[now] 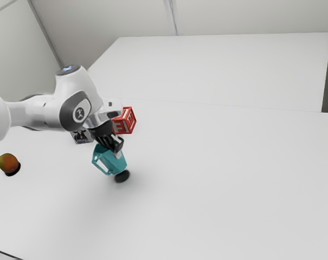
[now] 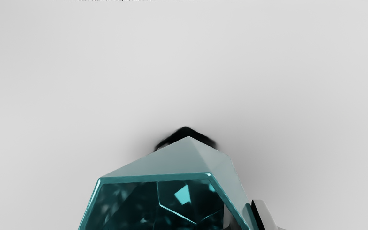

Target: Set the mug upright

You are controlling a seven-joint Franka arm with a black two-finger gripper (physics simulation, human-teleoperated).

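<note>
From where I stand, the black gripper (image 1: 116, 151) is pinching the teal mug (image 1: 118, 163) by its wall, just at the edge of the mouth. In the wrist view 1 finger (image 2: 264, 214) presses its dark pad against the outside of the wall, and part of the other finger can be seen inside the mouth, so the wall sits between the 2 of them. The rest of the body lies off to the inner finger's side.

The mug is leaning, not upright, with its angular mouth turned up toward the hand and its base pointing down toward the white table (image 1: 207, 179). Its handle (image 1: 101, 164) sticks out toward the exterior view's left. A dark shadow (image 1: 122, 176) lies on the table close by the base; I can't tell whether the base touches down.

Behind the gripper there are 2 blocks: a red letter block (image 1: 124, 121) and a grey block with a dark picture (image 1: 82, 136), partly hidden by the arm (image 1: 50, 112). A round red-and-green fruit (image 1: 8, 162) rests well apart, toward the exterior view's left.
</note>
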